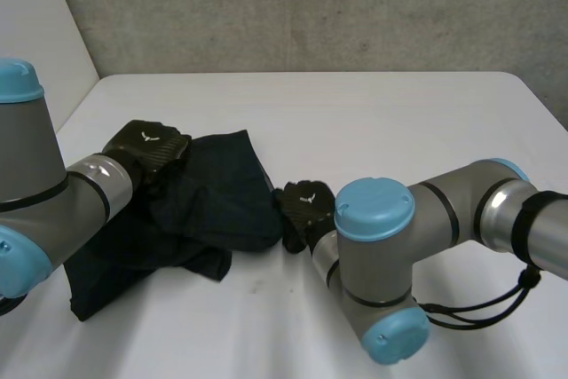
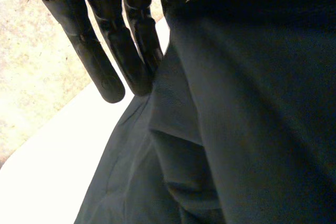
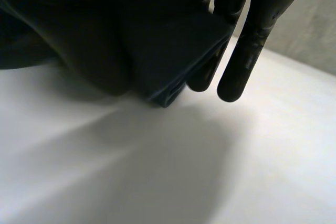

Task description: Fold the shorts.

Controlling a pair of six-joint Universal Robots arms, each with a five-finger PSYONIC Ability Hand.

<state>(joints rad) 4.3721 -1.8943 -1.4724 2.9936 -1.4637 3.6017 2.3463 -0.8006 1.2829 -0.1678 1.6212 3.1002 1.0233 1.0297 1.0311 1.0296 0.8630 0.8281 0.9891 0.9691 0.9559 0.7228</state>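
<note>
Dark navy shorts [image 1: 213,197] lie bunched on the white table [image 1: 373,122], left of the middle. My left hand [image 1: 146,150] is at their far left edge. In the left wrist view its straight fingers [image 2: 100,61] run along a raised fold of the shorts [image 2: 252,103], and the cloth passes under the palm, pinched there. My right hand [image 1: 306,208] is at the near right edge of the shorts. In the right wrist view a folded hem of the shorts [image 3: 157,45] lies against its straight fingers [image 3: 247,51], held just off the table.
The table's far half and right side are bare white. A grey wall [image 1: 311,6] stands behind the far edge. My right arm's wrist [image 1: 377,264] lies low over the table's near middle.
</note>
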